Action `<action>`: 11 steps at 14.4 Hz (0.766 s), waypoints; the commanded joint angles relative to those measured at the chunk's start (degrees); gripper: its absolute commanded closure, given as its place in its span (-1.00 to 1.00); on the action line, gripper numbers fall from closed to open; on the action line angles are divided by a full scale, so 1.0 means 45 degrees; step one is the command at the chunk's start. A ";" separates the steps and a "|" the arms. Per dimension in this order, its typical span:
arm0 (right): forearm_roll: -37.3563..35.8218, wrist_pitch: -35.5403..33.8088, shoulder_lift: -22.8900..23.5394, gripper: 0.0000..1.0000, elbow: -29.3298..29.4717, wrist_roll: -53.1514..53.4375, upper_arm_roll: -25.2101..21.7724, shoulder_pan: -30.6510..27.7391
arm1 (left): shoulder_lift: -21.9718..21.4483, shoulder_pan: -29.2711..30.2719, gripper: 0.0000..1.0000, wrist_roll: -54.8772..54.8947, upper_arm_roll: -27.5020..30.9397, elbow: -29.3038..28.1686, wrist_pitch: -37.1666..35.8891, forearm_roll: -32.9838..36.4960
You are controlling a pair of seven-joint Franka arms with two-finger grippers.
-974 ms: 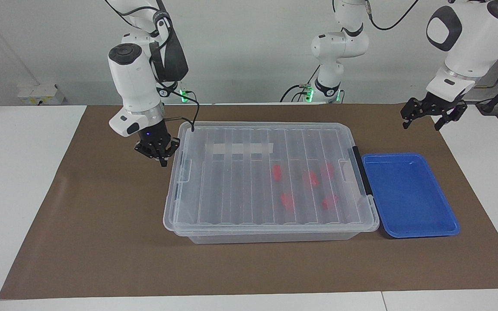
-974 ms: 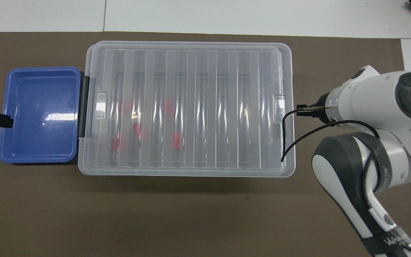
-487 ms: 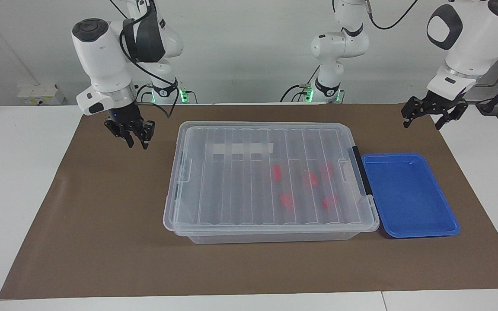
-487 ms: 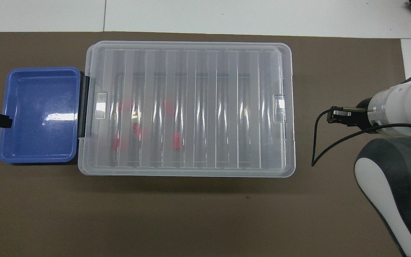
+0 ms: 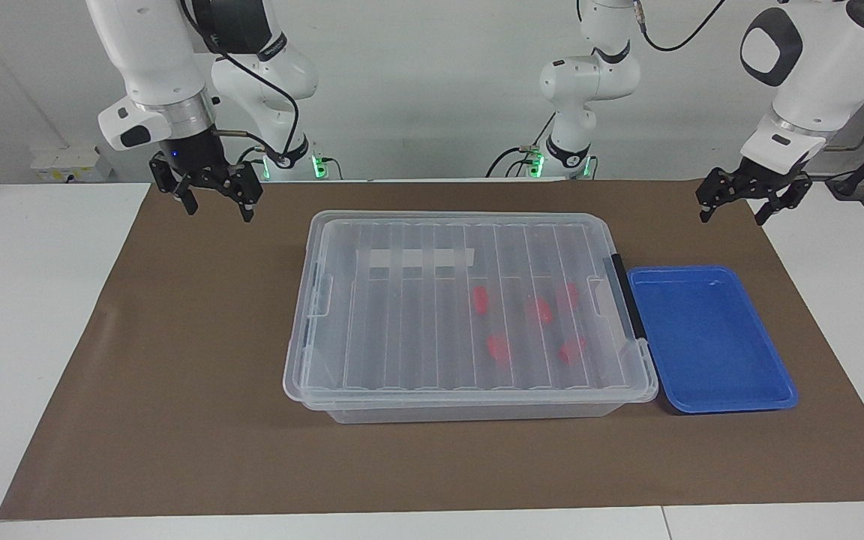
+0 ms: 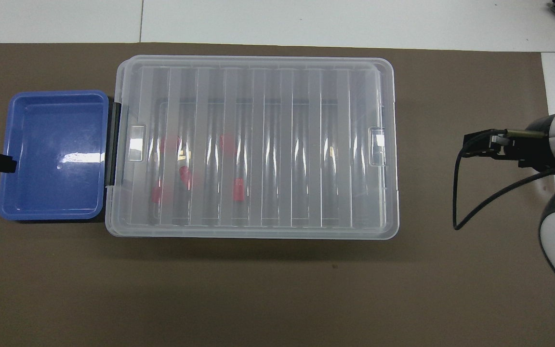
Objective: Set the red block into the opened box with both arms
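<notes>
Clear ribbed box [image 5: 469,307], lid on, holds seemingly five red blocks [image 5: 498,349]; both pincers [image 5: 216,196] [image 5: 748,201] spread, empty.

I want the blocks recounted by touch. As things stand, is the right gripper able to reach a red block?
Probably not: the red blocks lie under the box's closed lid, and the right gripper hangs open beside it.

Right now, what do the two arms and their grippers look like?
Both arms are white and jointed, with dark grey joint caps and loose black cables. The right gripper and left gripper are small, black and two-fingered. A green light glows beside the right one.
</notes>
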 commanded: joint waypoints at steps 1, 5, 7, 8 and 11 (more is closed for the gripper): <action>-0.0362 -0.1616 0.1258 -0.99 0.2519 0.0232 0.0127 -0.0056 | -0.0309 -0.0050 -1.00 -0.0134 0.0048 -0.0316 0.0078 -0.0140; -0.0323 -0.1915 0.1047 -0.99 0.2041 -0.0895 0.0127 -0.0075 | -0.0367 -0.0051 -1.00 -0.0134 0.0028 -0.0432 0.0195 -0.0140; -0.0323 -0.1915 0.0949 -0.99 0.1941 -0.1174 0.0107 -0.0094 | -0.0464 -0.0051 -1.00 -0.0173 0.0028 -0.0705 0.0312 -0.0140; -0.0323 -0.2051 0.0910 -1.00 0.1941 -0.1155 0.0107 -0.0075 | -0.0543 -0.0051 -1.00 -0.0192 0.0028 -0.0880 0.0390 -0.0140; -0.0226 -0.2208 0.0773 -1.00 0.1902 -0.1096 0.0127 -0.0075 | -0.0719 -0.0051 -1.00 -0.0192 0.0028 -0.1330 0.0935 -0.0140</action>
